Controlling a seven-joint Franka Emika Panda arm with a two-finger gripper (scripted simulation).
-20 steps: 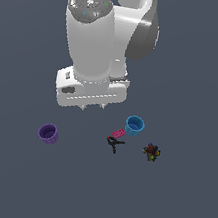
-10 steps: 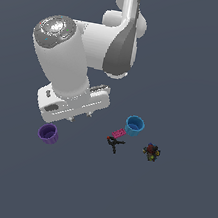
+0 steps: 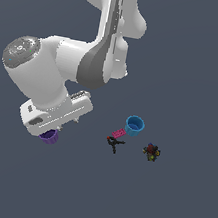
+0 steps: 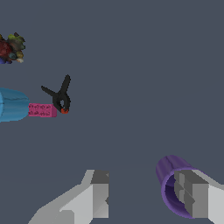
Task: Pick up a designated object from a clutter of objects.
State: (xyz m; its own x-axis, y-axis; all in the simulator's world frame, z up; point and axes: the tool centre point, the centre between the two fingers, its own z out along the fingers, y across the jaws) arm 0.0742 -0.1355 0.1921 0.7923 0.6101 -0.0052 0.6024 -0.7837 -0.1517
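The small purple cup stands at the exterior view's left, its top hidden by my gripper's white hand right above it. In the wrist view my gripper is open. One finger overlaps the purple cup's mouth and the other finger is beside the cup, apart from it. The rest of the clutter lies to the exterior view's right: a light-blue cup, a pink flat block, a black-red clamp and a dark multicoloured toy.
The wrist view also shows the blue cup, pink block, clamp and toy grouped far from the fingers. The arm's white links rise behind. The floor is plain dark grey.
The arm has swung to the exterior view's left and lowered. Its hand now sits over the purple cup and hides the cup's top. The objects have not moved.
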